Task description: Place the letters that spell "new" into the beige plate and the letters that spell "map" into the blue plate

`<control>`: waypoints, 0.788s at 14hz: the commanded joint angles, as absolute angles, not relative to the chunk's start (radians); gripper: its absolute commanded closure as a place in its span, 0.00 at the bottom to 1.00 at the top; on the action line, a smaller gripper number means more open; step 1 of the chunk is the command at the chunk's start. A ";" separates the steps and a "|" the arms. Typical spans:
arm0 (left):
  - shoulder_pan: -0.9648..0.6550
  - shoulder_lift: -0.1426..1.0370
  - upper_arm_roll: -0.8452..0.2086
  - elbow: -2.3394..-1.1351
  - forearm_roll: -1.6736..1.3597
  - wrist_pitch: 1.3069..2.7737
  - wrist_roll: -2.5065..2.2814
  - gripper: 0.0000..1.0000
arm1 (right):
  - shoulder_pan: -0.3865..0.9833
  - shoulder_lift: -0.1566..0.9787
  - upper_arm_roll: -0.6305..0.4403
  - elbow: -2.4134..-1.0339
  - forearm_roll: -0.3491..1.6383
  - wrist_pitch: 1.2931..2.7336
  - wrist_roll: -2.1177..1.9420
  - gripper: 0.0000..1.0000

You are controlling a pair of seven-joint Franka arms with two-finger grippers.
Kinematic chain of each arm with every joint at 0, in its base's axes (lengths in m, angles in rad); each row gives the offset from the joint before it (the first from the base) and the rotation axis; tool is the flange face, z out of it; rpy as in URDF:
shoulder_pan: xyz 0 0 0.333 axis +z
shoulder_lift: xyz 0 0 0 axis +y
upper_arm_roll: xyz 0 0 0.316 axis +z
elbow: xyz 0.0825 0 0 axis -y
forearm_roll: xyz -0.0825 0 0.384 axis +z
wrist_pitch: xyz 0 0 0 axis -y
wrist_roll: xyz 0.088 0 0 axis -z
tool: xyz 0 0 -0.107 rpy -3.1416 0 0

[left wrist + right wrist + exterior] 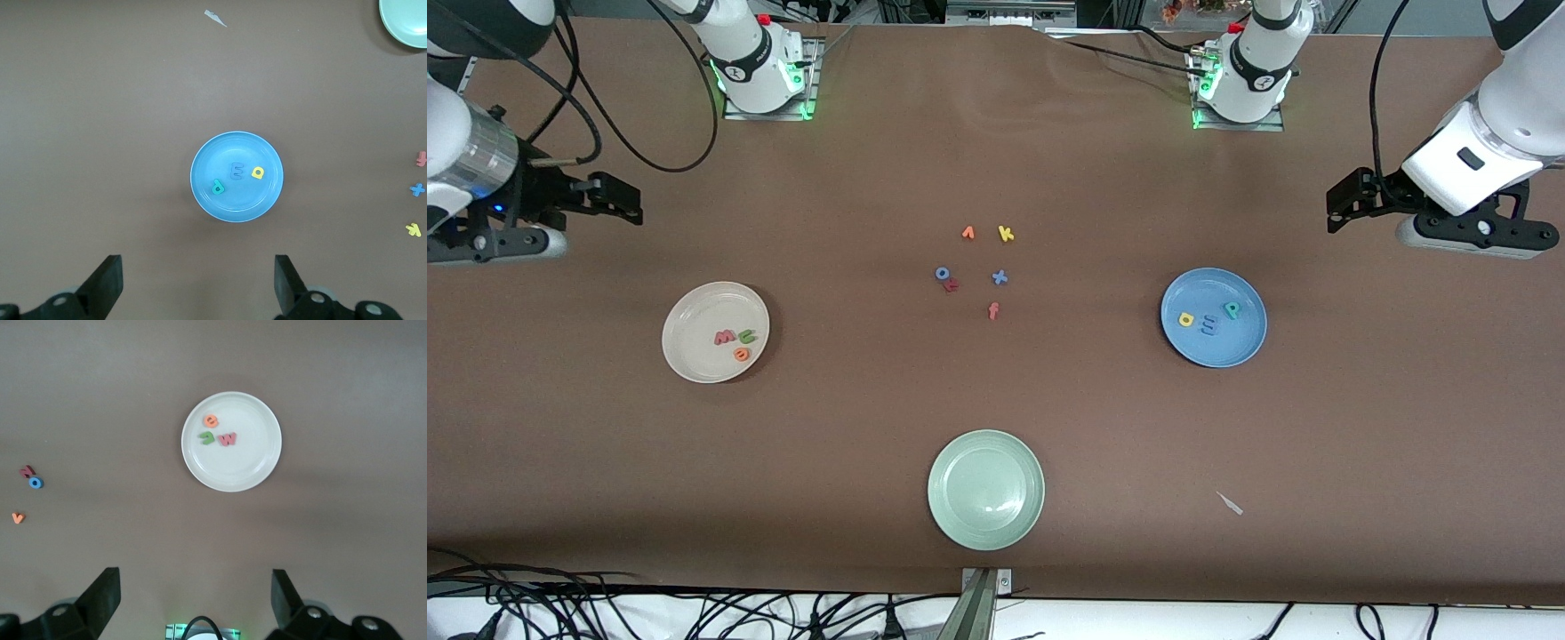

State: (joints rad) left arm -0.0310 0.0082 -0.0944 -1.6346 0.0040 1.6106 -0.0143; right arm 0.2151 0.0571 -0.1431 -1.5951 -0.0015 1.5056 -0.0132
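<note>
Only the front view (996, 107) shows both plates — pale green plate (986, 489) too.

The front camera looks steeply down from high across the brown bench (996, 427), facing both arm bases. Each wrist camera looks straight down from well above: left shares the round blue plate (237, 207), right the round beige plate (233, 470).
</note>
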 commanded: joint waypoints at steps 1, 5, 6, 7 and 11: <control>-0.034 -0.015 -0.084 -1.648 -0.011 1.624 0.003 0.00 | 0.199 0.006 -0.118 -1.686 -0.018 1.552 0.003 0.00; -0.034 -0.012 -0.035 -1.637 -0.014 1.623 0.003 0.00 | 0.201 0.026 -0.126 -1.678 -0.020 1.551 -0.009 0.00; -0.034 -0.014 -0.035 -1.637 -0.012 1.623 0.005 0.00 | 0.201 0.028 -0.126 -1.675 -0.020 1.549 -0.011 0.00; -0.034 -0.012 -0.035 -1.637 -0.015 1.623 0.006 0.00 | 0.201 0.028 -0.126 -1.674 -0.020 1.549 0.001 0.00; -0.034 -0.012 -0.041 -1.635 -0.018 1.612 -0.003 0.00 | 0.204 0.034 -0.126 -1.652 -0.020 1.551 0.008 0.00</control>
